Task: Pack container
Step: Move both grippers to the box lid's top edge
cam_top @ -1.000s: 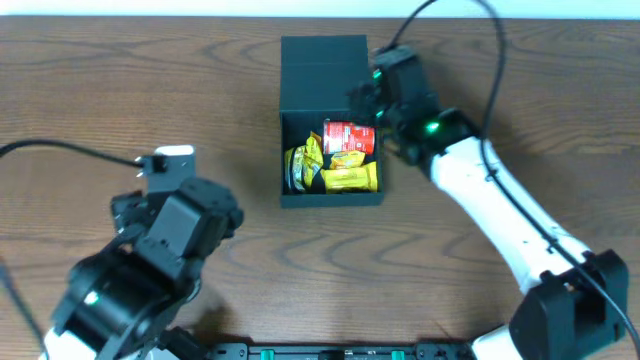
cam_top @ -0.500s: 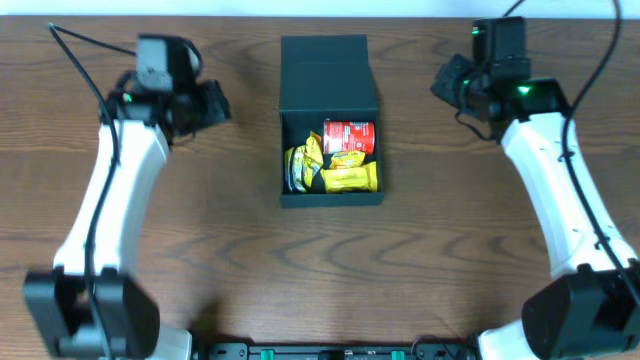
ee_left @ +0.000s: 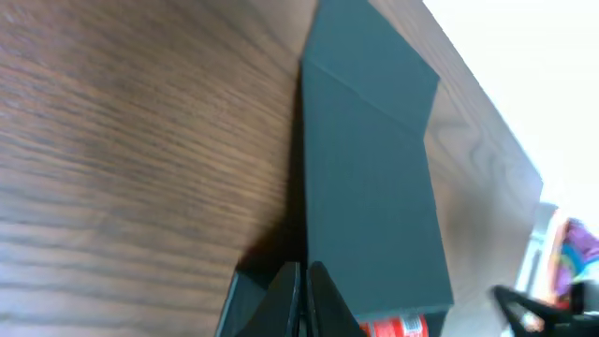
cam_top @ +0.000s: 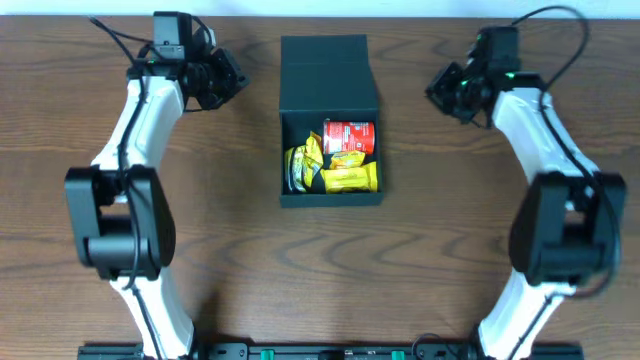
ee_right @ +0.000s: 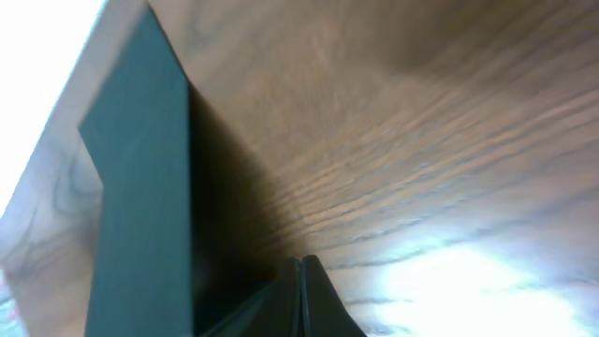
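The container (cam_top: pixel 325 70), a dark teal box, stands at mid-table with its flap lid folded back and open. Inside lie a red can (cam_top: pixel 349 136) and yellow snack packets (cam_top: pixel 335 177). My left gripper (cam_top: pixel 236 79) hovers left of the lid, shut and empty, pointing at the box. My right gripper (cam_top: pixel 434 88) hovers right of the lid, also shut and empty. The left wrist view shows the shut gripper (ee_left: pixel 305 271) before the lid (ee_left: pixel 374 187), with the can (ee_left: pixel 398 327) peeking out. In the right wrist view the shut gripper (ee_right: pixel 301 262) faces the box's side (ee_right: pixel 140 187).
The wooden table (cam_top: pixel 320 270) stretches around the box. Cables trail from both arms near the back edge (cam_top: pixel 560 15). A colourful object (ee_left: pixel 576 248) shows beyond the table edge in the left wrist view.
The left arm swung from the front left up to the back left beside the lid. The right arm drew back from the box to the right. Both grippers closed.
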Controlling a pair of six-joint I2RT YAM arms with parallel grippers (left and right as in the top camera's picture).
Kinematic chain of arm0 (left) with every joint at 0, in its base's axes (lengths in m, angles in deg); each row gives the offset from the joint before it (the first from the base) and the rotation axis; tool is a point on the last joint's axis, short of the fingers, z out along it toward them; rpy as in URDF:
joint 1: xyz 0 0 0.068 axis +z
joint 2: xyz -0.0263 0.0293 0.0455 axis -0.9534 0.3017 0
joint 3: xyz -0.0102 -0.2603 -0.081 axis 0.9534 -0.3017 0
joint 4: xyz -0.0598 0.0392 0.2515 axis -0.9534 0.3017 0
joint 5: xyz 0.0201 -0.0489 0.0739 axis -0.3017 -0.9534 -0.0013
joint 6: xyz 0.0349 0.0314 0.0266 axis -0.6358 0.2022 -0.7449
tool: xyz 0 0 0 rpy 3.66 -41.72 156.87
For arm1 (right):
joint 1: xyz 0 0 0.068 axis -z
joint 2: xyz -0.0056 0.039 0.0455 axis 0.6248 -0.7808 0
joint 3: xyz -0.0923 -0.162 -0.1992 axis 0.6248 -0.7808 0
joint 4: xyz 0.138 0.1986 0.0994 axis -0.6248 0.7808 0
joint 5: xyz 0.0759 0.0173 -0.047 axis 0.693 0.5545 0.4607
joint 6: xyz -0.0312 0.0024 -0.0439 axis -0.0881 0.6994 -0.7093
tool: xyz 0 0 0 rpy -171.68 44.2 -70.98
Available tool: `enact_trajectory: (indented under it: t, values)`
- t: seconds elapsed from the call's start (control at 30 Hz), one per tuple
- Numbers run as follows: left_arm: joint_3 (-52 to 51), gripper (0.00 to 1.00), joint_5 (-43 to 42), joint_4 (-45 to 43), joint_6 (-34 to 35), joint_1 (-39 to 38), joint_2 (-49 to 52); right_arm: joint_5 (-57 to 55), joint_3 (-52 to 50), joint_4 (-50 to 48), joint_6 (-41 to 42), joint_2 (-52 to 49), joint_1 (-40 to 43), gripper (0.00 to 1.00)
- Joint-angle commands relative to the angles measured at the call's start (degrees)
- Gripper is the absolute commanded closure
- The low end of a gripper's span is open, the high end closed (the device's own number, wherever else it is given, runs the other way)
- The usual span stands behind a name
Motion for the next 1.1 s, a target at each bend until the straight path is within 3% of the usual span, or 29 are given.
enact_trajectory:
  t: [0.0, 0.4, 1.07]
  values:
    - [2.5, 0.94, -1.6, -1.5, 7.2, -0.4, 3.4, 8.1, 3.8, -1.5, 3.3, -3.6, -0.6, 0.99]
    - [3.7, 0.94, 1.0, -4.7, 15.9, -2.4, 11.0, 9.1, 8.6, -3.9, 5.9, -9.9, -3.3, 0.98]
    - [3.7, 0.94, 2.8, -7.5, 19.7, -7.7, 12.2, 13.0, 8.7, -8.7, 9.7, -14.8, -6.2, 0.98]
